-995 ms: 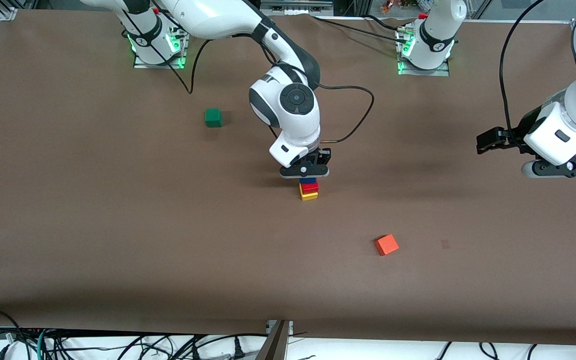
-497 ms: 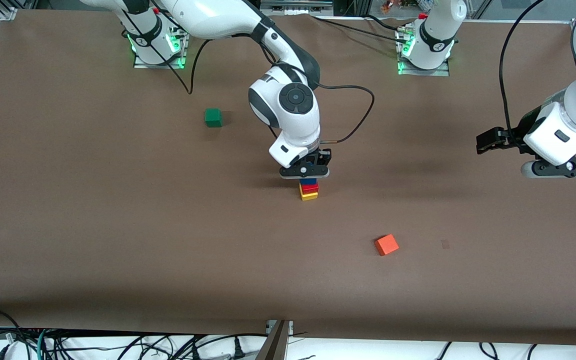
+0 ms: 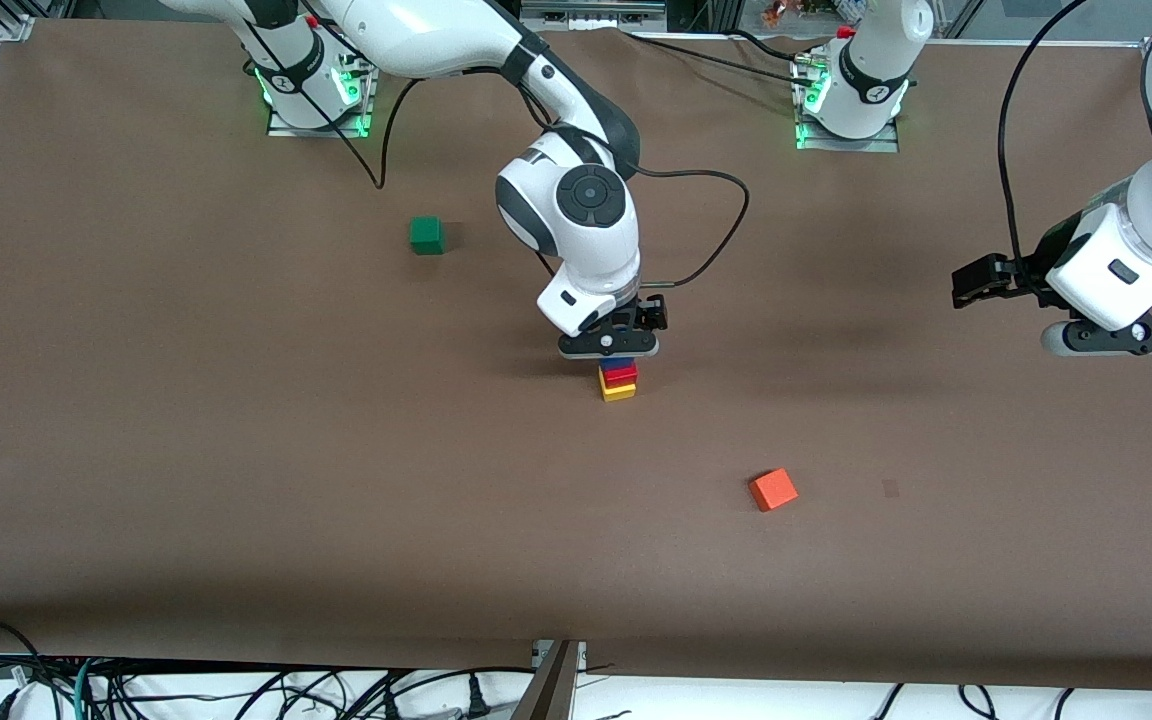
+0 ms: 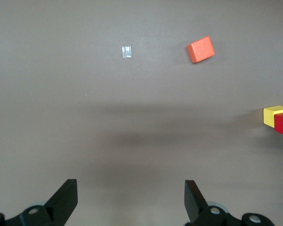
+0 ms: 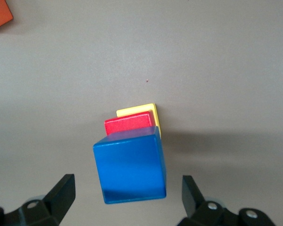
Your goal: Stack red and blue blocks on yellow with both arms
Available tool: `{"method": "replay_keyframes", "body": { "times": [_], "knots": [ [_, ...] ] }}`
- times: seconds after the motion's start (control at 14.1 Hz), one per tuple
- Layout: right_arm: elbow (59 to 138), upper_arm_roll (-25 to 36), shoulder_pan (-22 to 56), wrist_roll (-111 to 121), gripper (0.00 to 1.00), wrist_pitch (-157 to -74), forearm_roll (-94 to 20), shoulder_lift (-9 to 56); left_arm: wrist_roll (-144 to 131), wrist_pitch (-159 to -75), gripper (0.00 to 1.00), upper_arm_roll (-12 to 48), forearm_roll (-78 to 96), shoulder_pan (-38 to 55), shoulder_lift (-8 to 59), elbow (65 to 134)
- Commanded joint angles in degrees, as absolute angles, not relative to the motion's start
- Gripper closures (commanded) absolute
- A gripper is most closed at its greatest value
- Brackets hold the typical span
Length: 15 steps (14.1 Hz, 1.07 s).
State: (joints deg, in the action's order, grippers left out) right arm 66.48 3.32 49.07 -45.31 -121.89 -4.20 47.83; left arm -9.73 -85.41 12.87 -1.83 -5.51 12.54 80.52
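Rising slightly since a second ago, the right gripper (image 5: 125,200), fingers spread, hangs over the blue block (image 5: 131,168) stacked on red block (image 5: 127,125) and yellow cube (image 3: 618,391) mid-table. Clipping blue while withdrawing could topple it. Left gripper (image 4: 131,200) waits spread near the left arm's end.

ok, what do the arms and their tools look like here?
Both arms are glossy white with dark grey joints and loose black cables; green lights glow at their bases. The right tool and left tool are black, each with two wedge-shaped fingers on a pale grey crossbar.
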Motion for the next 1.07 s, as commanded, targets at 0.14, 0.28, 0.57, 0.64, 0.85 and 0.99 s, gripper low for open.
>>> {"method": "replay_keyframes", "body": {
  "times": [0.14,0.28,0.57,0.64,0.85,0.99],
  "knots": [
    [63.37,3.69,45.54,-45.88,0.00,-113.93,-4.04,44.58,-10.20,-84.99,0.00,12.83,-2.11,-5.18,13.45,78.57],
    [63.46,3.34,41.59,-45.27,0.00,-110.58,-4.30,41.06,-10.20,-84.99,0.00,12.83,-2.11,-5.18,13.45,78.57],
    [63.98,3.43,33.85,-37.57,0.00,-98.21,-7.47,34.12,-10.20,-84.99,0.00,12.83,-2.11,-5.10,13.53,78.57],
    [65.12,3.51,32.45,-35.62,0.00,-95.74,-7.56,32.10,-10.20,-84.99,0.00,12.83,-2.11,-5.10,13.62,78.57],
    [75.98,5.43,30.32,-31.75,0.00,-93.96,-7.73,20.87,-10.20,-84.99,0.00,12.83,-2.11,-5.10,13.62,78.57],
    [83.20,9.21,30.32,-26.31,0.00,-93.52,-7.82,13.57,-10.20,-84.99,0.00,12.75,-2.02,-5.19,13.62,78.14]
  ]
}}
